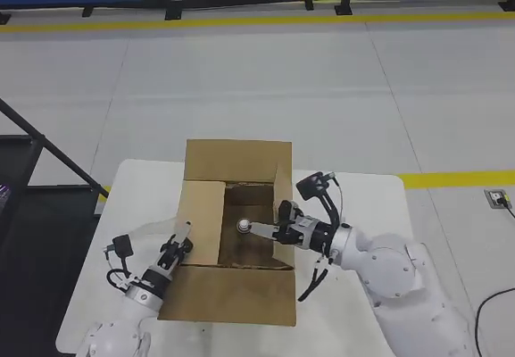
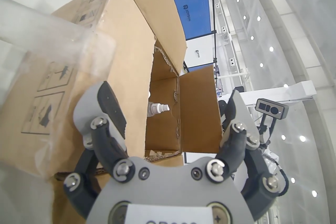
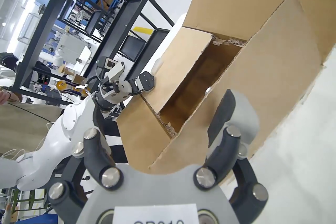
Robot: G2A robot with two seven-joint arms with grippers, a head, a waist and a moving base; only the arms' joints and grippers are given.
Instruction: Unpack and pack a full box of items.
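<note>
The box (image 1: 239, 290) is brown corrugated cardboard, matt and slightly fibrous, with rough, ragged torn edges along its flaps. The small bottle (image 2: 157, 109) inside looks like smooth white plastic. A sheet of clear film (image 2: 65, 36), glossy and crinkled, lies over 1 printed side of the box. The left gripper (image 2: 169, 93) has fingers (image 2: 85, 113) of smooth grey plastic, matt black pads and shiny metal screws. The table (image 1: 145, 205) is smooth, matt white.
</note>
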